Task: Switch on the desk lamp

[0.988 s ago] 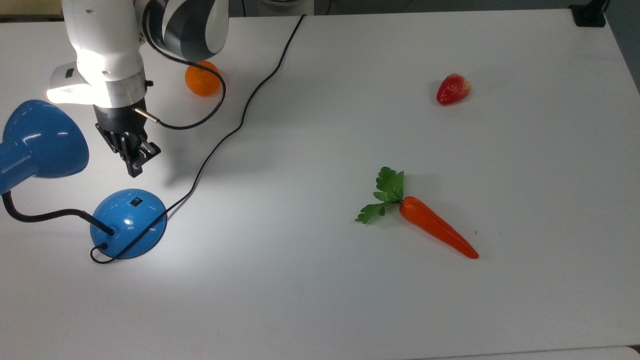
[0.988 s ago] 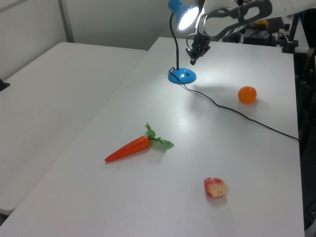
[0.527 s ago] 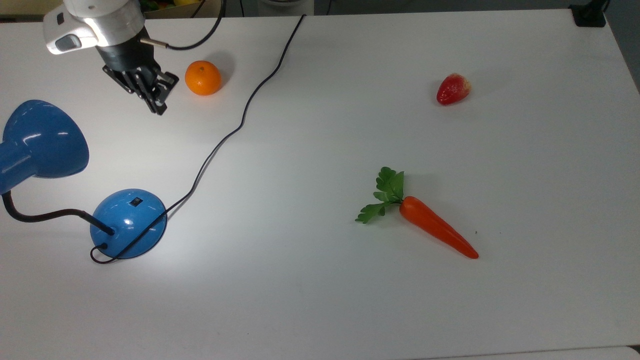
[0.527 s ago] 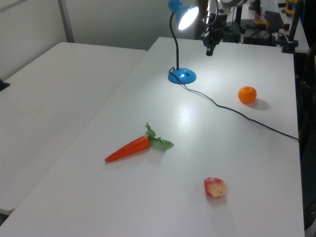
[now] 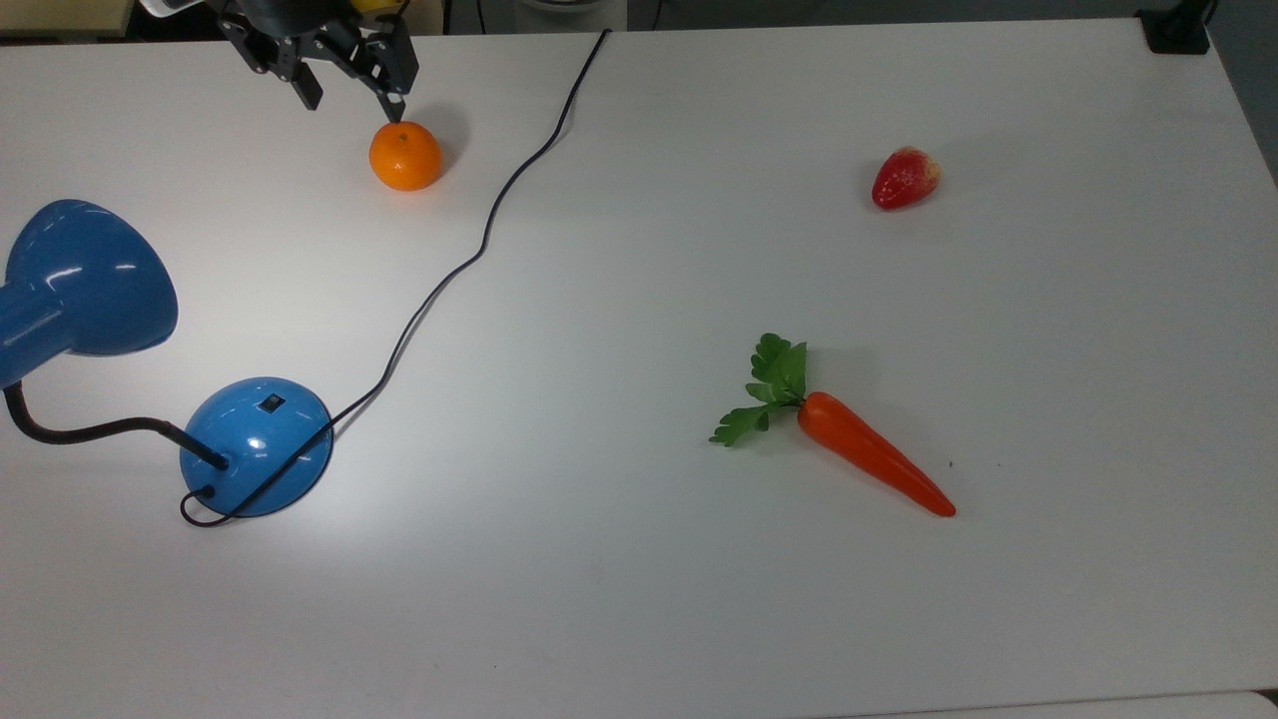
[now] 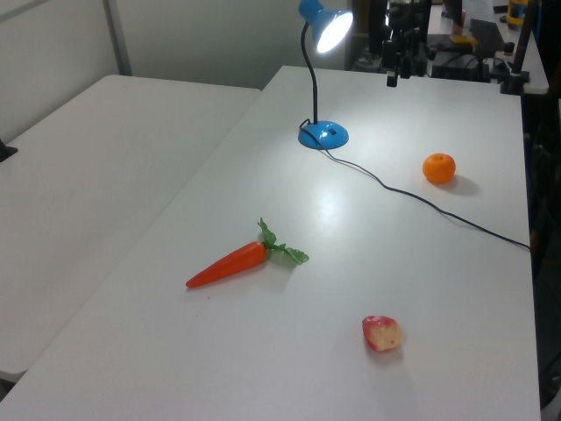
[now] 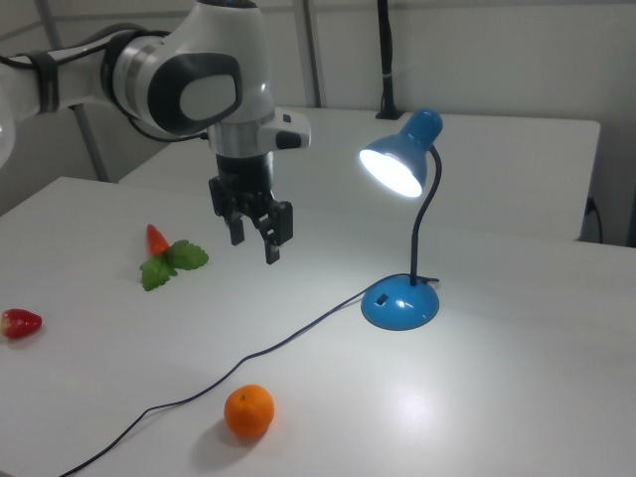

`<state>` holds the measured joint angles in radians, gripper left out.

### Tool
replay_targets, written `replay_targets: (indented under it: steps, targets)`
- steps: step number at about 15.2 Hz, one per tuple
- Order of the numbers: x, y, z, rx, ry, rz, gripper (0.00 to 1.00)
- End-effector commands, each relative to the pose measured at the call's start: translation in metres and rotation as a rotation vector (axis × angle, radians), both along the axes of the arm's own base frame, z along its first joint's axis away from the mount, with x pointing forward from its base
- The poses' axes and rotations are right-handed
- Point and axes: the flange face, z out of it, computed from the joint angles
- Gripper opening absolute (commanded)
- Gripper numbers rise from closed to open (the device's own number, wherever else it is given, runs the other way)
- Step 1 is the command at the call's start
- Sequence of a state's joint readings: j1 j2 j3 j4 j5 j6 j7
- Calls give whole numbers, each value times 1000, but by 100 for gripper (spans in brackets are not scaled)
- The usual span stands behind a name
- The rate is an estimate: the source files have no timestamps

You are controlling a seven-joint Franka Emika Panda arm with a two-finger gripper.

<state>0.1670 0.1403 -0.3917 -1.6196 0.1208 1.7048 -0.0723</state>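
The desk lamp is lit: its blue cone shade (image 7: 397,164) glows white inside and throws a bright patch on the table. The shade (image 5: 85,275) hangs at the top view's left, and the bendy black neck (image 5: 90,431) joins the round blue base (image 5: 257,444). A small black switch (image 5: 271,403) sits on the dome. My gripper (image 5: 351,95) is far from the base, at the top view's upper edge just above the orange. It hangs open with nothing between its fingers (image 7: 271,248). The left view has the gripper (image 6: 392,74) to the right of the shade (image 6: 333,31).
The lamp's thin black cord (image 5: 479,240) runs from the base across the table to the far edge. An orange (image 5: 405,156) lies close under the gripper. A strawberry (image 5: 905,178) and a carrot with green leaves (image 5: 874,464) lie on the top view's right half.
My gripper has risen and pulled away from the lamp base toward the top view's upper edge, past the orange, and its fingers have spread open. The lamp stays lit.
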Motion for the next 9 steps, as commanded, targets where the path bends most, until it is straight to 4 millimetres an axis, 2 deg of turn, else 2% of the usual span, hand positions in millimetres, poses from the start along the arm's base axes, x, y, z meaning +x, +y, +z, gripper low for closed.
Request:
replay_targets:
  steps: [1,3,5,9]
  targets:
    - [-29,2,29,26,21,33,100]
    - [-38,3,37,40,36,63,100]
    - [-43,3,37,52,64,105,100]
    - [-44,-2,44,46,57,97,100]
